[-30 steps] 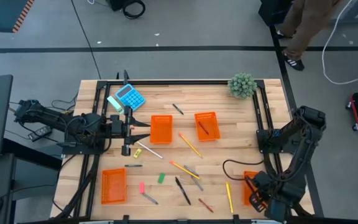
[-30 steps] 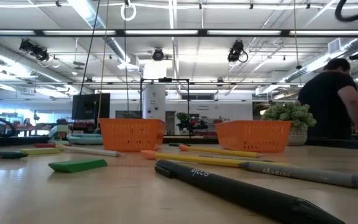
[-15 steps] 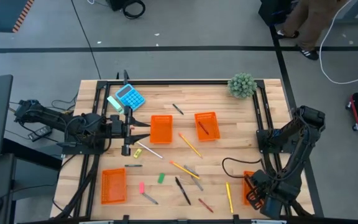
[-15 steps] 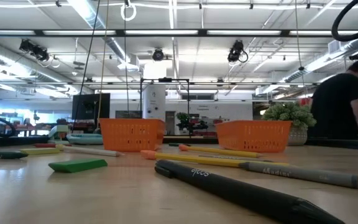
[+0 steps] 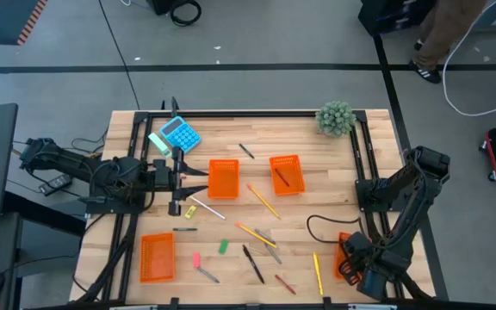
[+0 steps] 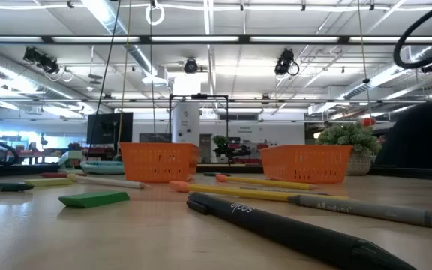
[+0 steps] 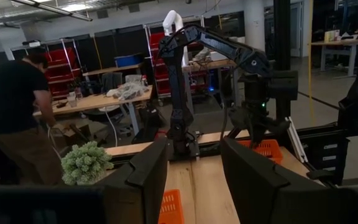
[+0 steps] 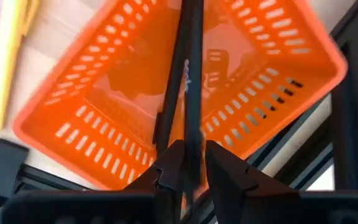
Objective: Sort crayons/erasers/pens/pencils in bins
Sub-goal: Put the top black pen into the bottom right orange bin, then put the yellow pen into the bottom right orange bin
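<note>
My right gripper [image 5: 352, 263] hangs over the orange bin [image 5: 343, 244] at the table's front right. In the right wrist view its fingers [image 8: 225, 177] are shut on a black pen [image 8: 191, 93] that points down into that bin [image 8: 104, 143]; a yellow pen [image 8: 8, 68] lies beside it. My left gripper [image 7: 194, 168] waits open and empty at mid-left, facing a second bin [image 5: 223, 179]. Loose on the wood lie pencils [image 5: 263, 200], a black pen [image 5: 252, 263], a red crayon [image 5: 285, 283], a pink eraser [image 5: 196, 258] and a green eraser [image 5: 223, 246].
A third bin [image 5: 286, 173] holds a dark stick, and a fourth bin [image 5: 157, 257] stands at the front left. A blue calculator [image 5: 180, 133] and a small plant [image 5: 335, 118] sit at the back. A black frame rims the table; a person walks behind it.
The right gripper has shifted slightly over its bin with the pen between its fingers. The left arm has not moved. The person behind the table has walked to the right.
</note>
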Available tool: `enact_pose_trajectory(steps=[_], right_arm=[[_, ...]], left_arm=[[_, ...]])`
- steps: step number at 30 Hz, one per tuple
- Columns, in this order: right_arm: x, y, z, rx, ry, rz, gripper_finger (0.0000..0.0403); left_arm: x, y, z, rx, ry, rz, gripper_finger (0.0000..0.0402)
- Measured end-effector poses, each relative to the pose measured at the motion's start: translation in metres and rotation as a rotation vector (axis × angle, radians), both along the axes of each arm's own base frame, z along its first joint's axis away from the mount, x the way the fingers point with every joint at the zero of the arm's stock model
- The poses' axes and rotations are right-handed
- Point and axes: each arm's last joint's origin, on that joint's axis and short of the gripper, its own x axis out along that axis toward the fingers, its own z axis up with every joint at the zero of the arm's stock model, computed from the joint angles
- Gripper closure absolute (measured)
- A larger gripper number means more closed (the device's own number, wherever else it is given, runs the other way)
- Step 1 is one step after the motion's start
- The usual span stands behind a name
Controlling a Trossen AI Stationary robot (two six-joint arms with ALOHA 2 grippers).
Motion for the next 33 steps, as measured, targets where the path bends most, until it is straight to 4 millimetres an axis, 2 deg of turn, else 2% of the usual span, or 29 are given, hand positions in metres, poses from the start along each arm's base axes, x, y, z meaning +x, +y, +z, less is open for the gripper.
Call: enact_pose_trajectory(steps=[12,18,23,27,33], right_arm=[[-0.001,0.000,-0.004,0.020,0.009,0.011,0.0322],[0.000,0.004,0.005,0.061,0.018,0.020,0.0324],[0.005,-0.002,0.012,0.038,-0.062,0.007,0.0324],[0.016,-0.009,0.015,0.001,-0.180,0.019,0.0324],[0.048,-0.013,0.017,0.078,-0.296,0.116,0.0325]], left_arm=[[0.000,0.000,0.000,0.001,-0.001,0.000,0.0239],[0.000,0.000,0.000,0.001,-0.001,0.000,0.0239],[0.000,0.000,0.000,0.001,-0.001,0.000,0.0239],[0.000,0.000,0.000,0.001,-0.001,0.000,0.0239],[0.000,0.000,0.000,0.002,-0.001,0.000,0.0239]])
